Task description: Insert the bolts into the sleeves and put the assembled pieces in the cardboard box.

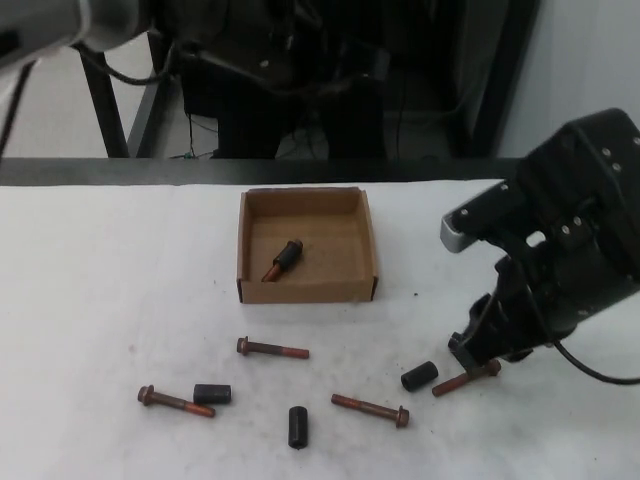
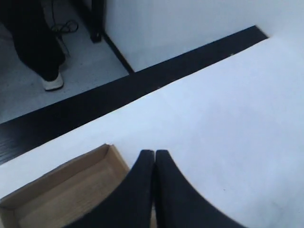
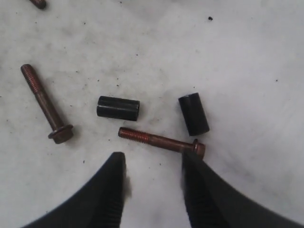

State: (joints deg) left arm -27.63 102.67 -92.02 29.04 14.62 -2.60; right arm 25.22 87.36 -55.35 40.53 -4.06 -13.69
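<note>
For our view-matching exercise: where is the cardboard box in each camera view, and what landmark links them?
High view: cardboard box at centre, an assembled piece inside.
Left wrist view: a cardboard box corner, partly hidden by the left gripper's shut jaws.
Right wrist view: aimed at loose bolts and sleeves instead.
Shared landmark: the bench's black far edge.

1. This looks like a robotics lab or workshop.
2. A robot arm (image 1: 575, 230) stands over a bench (image 1: 100, 270) covered in white, with a dark edge (image 2: 142, 83).
3. Loose bolts (image 1: 272, 349) and sleeves (image 1: 212, 393) lie on it.
4. Behind are black metal frame legs (image 1: 100, 95) and cables (image 2: 64, 26) on a bare floor (image 2: 90, 61).
</note>
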